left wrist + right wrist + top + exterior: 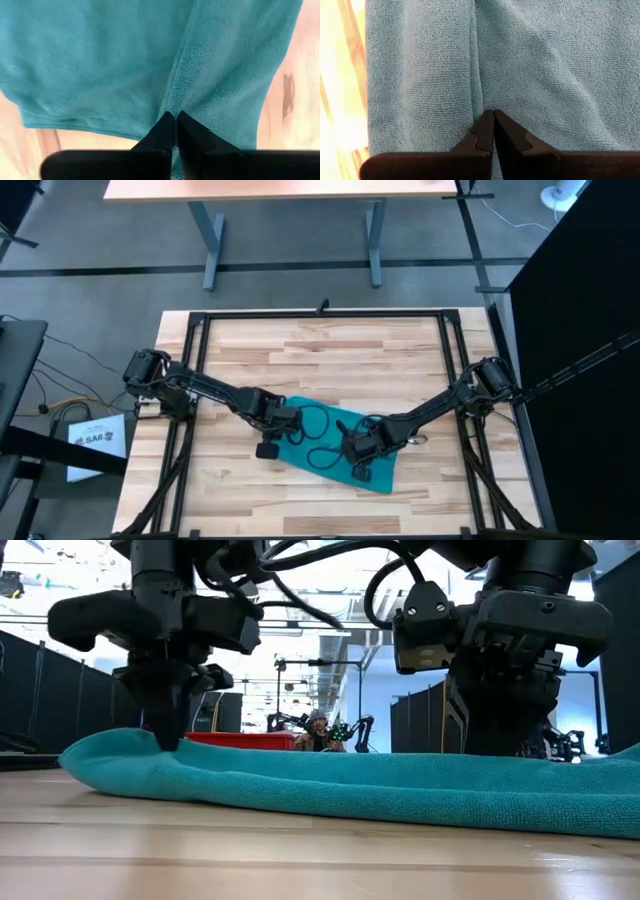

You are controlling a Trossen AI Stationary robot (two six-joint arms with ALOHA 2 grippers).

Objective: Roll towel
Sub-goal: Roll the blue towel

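**Both hands pinching the towel, one at each end**

The towel (335, 442) lies flat on the counter (330, 350), lower centre of the high view, long axis running left to right with a slight downward tilt. The left hand (175, 117) and right hand (493, 114) are each clenched on a ridge of cloth, so neither's really nearer.

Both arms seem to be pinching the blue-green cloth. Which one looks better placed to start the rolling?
Probably the left. The left gripper pinches the towel close to its end edge, where a roll would begin. The right gripper pinches a fold farther in, towards the other end. Both jaws are closed on cloth.
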